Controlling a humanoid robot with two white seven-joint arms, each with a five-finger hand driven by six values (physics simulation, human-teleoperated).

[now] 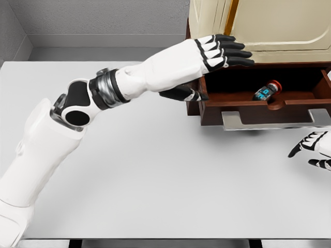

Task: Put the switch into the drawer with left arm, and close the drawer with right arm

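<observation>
Switch (267, 90): lies inside open drawer (248, 106).
Left hand (220, 51): fingers spread, empty, over drawer.
Right hand (313, 147): loosely apart, low.
Risk: closing may trap left hand.

At the right of the frame the drawer (235, 103) is showing dark reddish-brown wood with a smooth, faintly satin face, and its handle (274, 120) is looking like brushed grey metal. The cabinet (269, 26) at the upper right is appearing as cream-painted panels, smooth and slightly glossy. Inside the drawer the switch (267, 91) is gleaming like glossy plastic, black with a red cap. The table (155, 175) is reading as a matt, even white surface. The left hand (222, 51) is wearing hard glossy white shells with black fingers
</observation>
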